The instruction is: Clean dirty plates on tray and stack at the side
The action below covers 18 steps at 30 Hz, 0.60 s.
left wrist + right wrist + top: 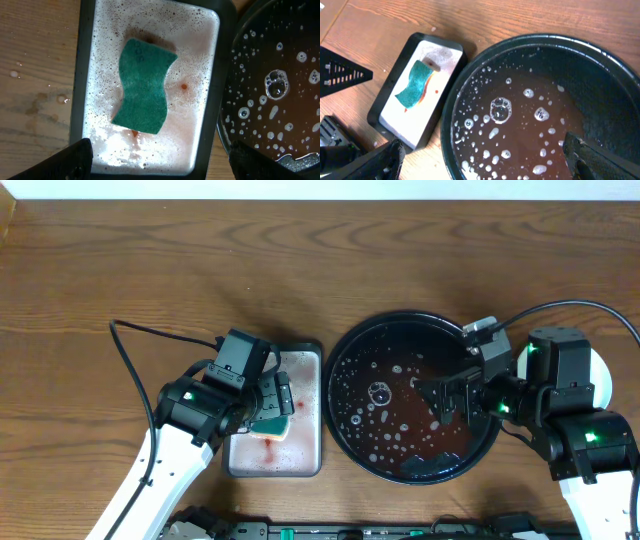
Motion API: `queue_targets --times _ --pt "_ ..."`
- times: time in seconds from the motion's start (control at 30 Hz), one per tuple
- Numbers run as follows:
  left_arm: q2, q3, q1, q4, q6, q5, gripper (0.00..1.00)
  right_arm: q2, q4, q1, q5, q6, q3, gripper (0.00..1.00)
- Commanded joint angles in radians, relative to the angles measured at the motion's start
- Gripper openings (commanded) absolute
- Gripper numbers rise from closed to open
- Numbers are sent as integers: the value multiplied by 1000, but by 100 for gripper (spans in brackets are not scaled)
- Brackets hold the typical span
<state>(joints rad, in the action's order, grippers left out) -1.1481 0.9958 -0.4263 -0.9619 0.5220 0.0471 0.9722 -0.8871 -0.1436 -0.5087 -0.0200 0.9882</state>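
Brown wood-grain table [150,270], seen from overhead plus both wrist views. The large round black raised-rim tray [332,380] sits right of centre and holds reddish soapy water with bubbles. Just beside it on the left is a small grey rectangular tray [75,100] with a foamy pink-stained bottom and a wavy teal sponge [145,87] lying flat in it. My left gripper [272,402] hovers over the sponge with its jaws wide, holding nothing. My right gripper [440,400] is over the black tray's right half, jaws spread wide and empty. A pale round edge [603,380] shows behind my right arm, mostly hidden, and I cannot tell if it is the plates
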Motion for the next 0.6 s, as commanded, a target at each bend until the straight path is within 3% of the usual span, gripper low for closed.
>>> queue_targets --times 0.0,0.2,0.57 --pt "4 1 5 -2 -6 -2 87 -15 1 -7 1 -23 6 99" --pt "4 1 5 -2 -6 -2 87 -193 195 -8 137 -22 -95 99" --pt "4 1 5 -2 -6 -2 87 -739 564 80 267 -18 -600 99"
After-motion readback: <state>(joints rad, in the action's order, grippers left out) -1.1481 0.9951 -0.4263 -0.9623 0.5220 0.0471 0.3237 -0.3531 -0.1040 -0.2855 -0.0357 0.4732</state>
